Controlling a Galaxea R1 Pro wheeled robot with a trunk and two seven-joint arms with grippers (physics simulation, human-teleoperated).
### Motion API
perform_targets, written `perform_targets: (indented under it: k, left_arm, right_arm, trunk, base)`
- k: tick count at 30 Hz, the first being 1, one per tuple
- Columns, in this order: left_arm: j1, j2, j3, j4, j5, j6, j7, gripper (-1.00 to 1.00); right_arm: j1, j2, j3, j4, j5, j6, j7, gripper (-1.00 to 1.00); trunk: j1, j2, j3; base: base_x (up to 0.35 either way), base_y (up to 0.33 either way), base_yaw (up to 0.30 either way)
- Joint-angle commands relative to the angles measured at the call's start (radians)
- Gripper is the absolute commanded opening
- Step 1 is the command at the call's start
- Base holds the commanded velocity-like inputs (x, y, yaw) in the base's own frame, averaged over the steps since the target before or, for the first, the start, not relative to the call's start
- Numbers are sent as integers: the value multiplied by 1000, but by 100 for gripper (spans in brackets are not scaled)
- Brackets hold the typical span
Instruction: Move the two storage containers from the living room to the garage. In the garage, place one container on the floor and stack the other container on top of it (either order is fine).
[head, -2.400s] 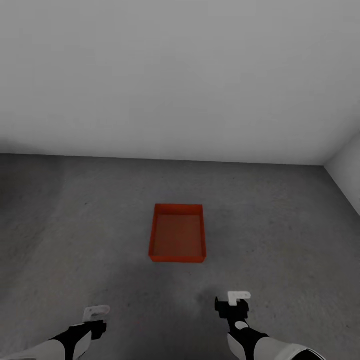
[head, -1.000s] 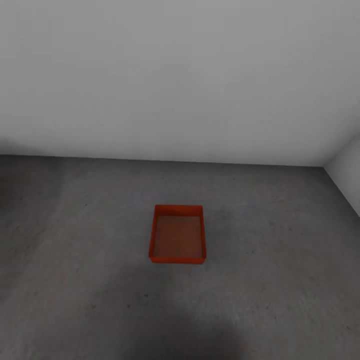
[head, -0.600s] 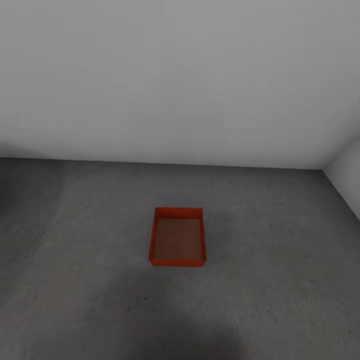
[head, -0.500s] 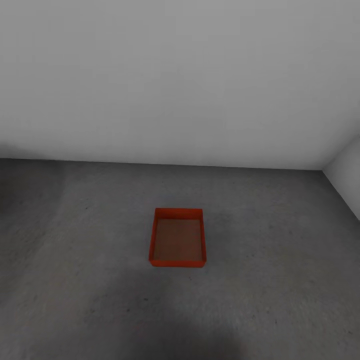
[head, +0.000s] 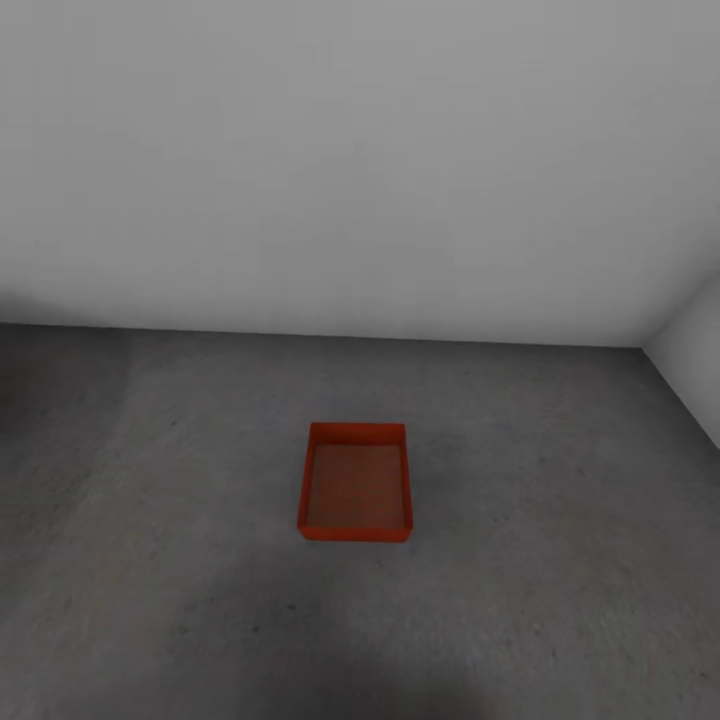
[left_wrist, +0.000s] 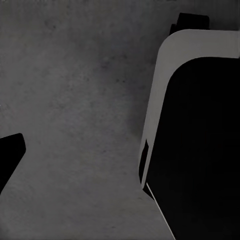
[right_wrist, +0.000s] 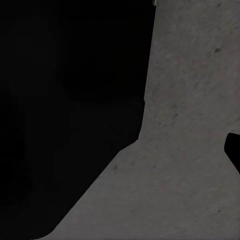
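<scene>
Over on the left of the head view, grey mottled concrete floor (head: 130, 560) runs along under a plain white wall (head: 330, 160), with a darker patch along the far left edge. Centre frame, a little below the middle, sits one red-orange storage container (head: 355, 483), flat on the concrete, open top up, empty, long sides running away from the camera. It stands well apart from the wall. A soft dark shadow spreads across the floor at the lower middle of the frame. To the right, a second white wall (head: 695, 370) comes in at the corner.

The left wrist view shows concrete (left_wrist: 75, 100) with a big white-edged dark body (left_wrist: 200, 140) at the frame's right and a dark corner at the lower left; whether that gripper is wide or narrow, I can't tell. In the right wrist view, a black mass (right_wrist: 65, 110) covers the left, concrete (right_wrist: 190, 150) the right; its grip is unreadable as well.
</scene>
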Motion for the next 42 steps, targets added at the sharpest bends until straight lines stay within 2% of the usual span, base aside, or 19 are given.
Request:
perform_targets:
  k: [1,14,42]
  left_arm:
    - [0,0,-1,-1,9,3,1,100]
    - [0,0,-1,-1,10,3,1,100]
    - [0,0,-1,-1,10,3,1,100]
  right_arm:
    - [-1,1,8,3,-7,-5,0,100]
    - [-1,10,8,3,-4,-5,4,100]
    - [-1,6,6,3,-9,-9,8,100]
  trunk:
    - [0,0,1]
    - [0,0,22]
    - [0,0,67]
  base:
    - [0,0,0]
    - [0,0,0]
    - [0,0,0]
